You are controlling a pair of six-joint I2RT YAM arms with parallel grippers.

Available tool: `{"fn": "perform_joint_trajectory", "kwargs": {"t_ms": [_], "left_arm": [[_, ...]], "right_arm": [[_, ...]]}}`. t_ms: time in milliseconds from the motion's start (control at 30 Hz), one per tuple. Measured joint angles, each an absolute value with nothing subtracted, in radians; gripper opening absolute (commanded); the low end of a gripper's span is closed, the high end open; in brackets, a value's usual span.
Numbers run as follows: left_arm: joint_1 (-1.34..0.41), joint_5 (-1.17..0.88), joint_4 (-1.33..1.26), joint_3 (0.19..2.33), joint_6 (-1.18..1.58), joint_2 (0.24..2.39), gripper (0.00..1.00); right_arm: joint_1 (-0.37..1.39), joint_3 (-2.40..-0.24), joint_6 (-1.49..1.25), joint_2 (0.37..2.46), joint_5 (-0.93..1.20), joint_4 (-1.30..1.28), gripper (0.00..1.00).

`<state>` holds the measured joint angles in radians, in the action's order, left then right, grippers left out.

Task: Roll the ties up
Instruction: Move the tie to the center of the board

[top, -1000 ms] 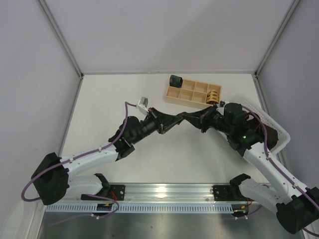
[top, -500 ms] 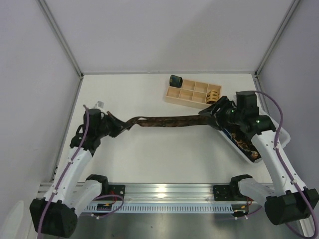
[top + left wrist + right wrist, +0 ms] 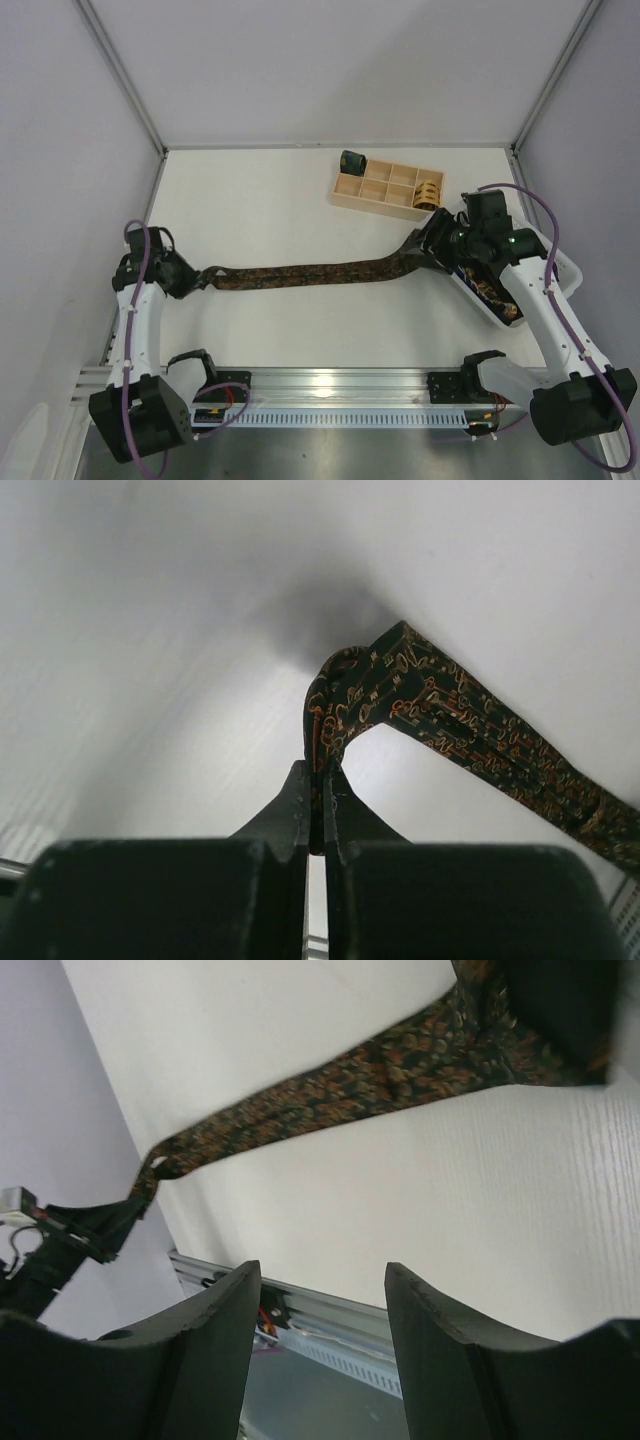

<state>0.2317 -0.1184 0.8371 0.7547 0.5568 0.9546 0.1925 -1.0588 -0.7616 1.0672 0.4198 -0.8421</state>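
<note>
1. Tie (image 3: 310,272): one, stretched across the desk (image 3: 260,200). Its long axis ran left to right, narrow end to the left, wide end to the right by the basket.
2. Basket (image 3: 560,262): one, at the right edge. It held more patterned fabric (image 3: 492,292); the count was unclear.
3. Tray (image 3: 378,172): one, beyond the tie.
4. Left end effector (image 3: 318,780) was clamped on the narrow end. Right end effector (image 3: 318,1275) had its fingers apart and empty, just beside the wide end, so that arm was nearer for starting the roll there.
5. Rolled ties: two. The gold coil (image 3: 429,190) sat in the tray's right end, the green coil (image 3: 352,160) at its far-left corner.
</note>
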Motion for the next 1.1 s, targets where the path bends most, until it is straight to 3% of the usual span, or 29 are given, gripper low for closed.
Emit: {"fn": "perform_joint_trajectory", "kwargs": {"t_ms": [167,400,500,567,633,1100], "left_arm": [[0.400,-0.157,0.817,0.799,0.487,1.060,0.01],[0.443,-0.244,0.765,0.820,0.419,1.261,0.04],[0.449,-0.243,0.765,0.822,0.395,1.277,0.05],[0.453,-0.236,0.766,0.830,0.377,1.289,0.04],[0.455,-0.213,0.776,0.846,0.365,1.304,0.01],[0.465,-0.115,0.835,0.876,0.360,1.325,0.01]], "right_arm": [[0.238,-1.056,-0.711,1.134,0.383,-0.852,0.57],[0.335,-1.067,-0.683,1.283,0.289,-0.798,0.51],[0.398,-1.110,-0.681,1.401,0.229,-0.761,0.45],[0.439,-1.153,-0.676,1.488,0.181,-0.739,0.30],[0.476,-1.193,-0.678,1.574,0.132,-0.712,0.26],[0.562,-1.365,-0.700,1.966,-0.082,-0.697,0.32]]}}
